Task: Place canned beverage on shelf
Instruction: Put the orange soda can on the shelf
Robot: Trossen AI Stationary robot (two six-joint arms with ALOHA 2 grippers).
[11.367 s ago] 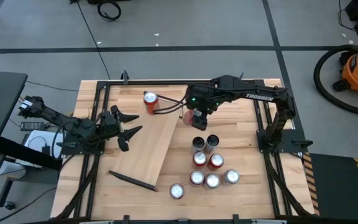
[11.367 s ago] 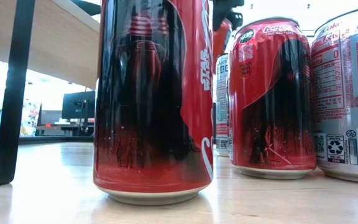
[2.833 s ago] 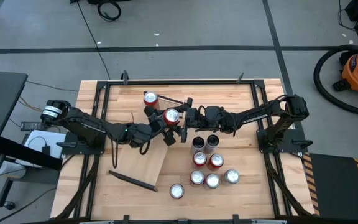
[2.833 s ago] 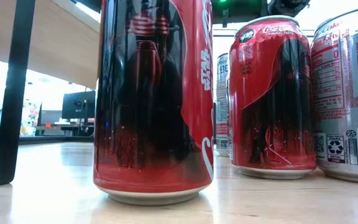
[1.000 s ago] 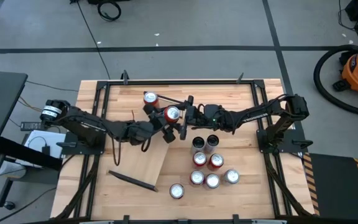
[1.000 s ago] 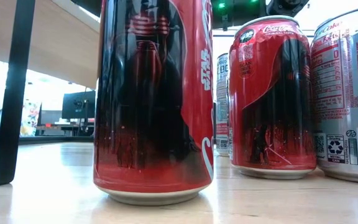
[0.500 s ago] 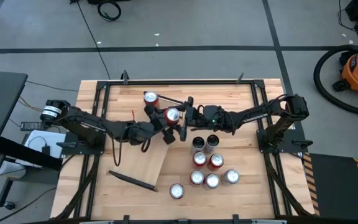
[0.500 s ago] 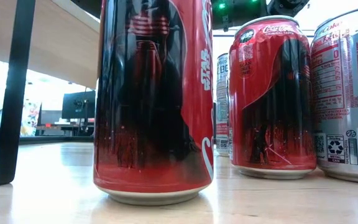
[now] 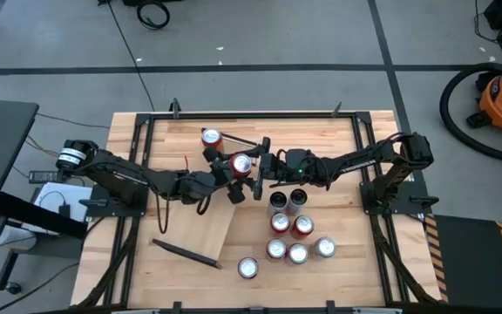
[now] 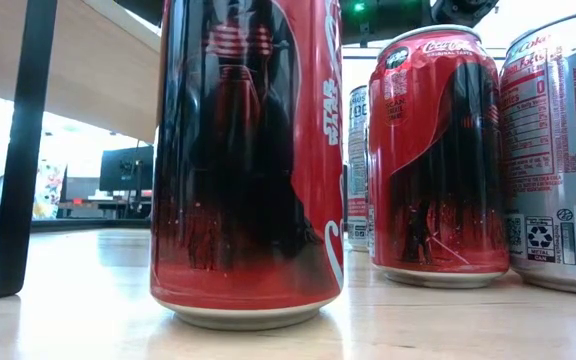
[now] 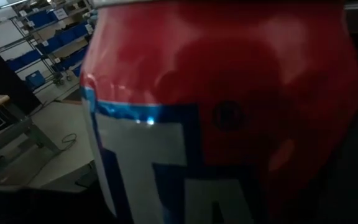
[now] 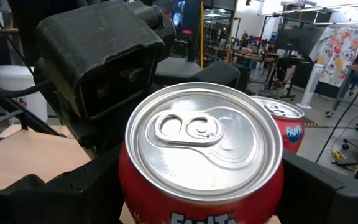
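A red Fanta can point(image 9: 241, 162) stands upright over the far right edge of the pale wood shelf point(image 9: 212, 209), between both grippers. My left gripper point(image 9: 232, 170) reaches it from the table's left and my right gripper point(image 9: 254, 165) from the right; both are shut on it. The can's silver top shows in the right wrist view point(image 12: 201, 140), and its red wall fills the left wrist view point(image 11: 216, 106). A second red can point(image 9: 210, 137) stands by its base on the shelf's far end. Whether the held can rests on the shelf, I cannot tell. My left gripper holds the can by its side wall point(image 11: 229, 124), coming level from the table's left; the can fills the view and hides the fingers. The can is upright. My right gripper holds the can's side wall just below the rim point(image 12: 132, 180) between its two fingers point(image 12: 82, 183), coming from the table's right and slanting slightly down. The can is upright.
Several cans point(image 9: 290, 228) stand grouped on the tabletop near right of the grippers, and one point(image 9: 248, 268) stands alone near the front edge. In the low view these cans point(image 10: 248, 160) fill the foreground, with the shelf's underside point(image 10: 88, 70) and dark leg point(image 10: 23, 150) at left.
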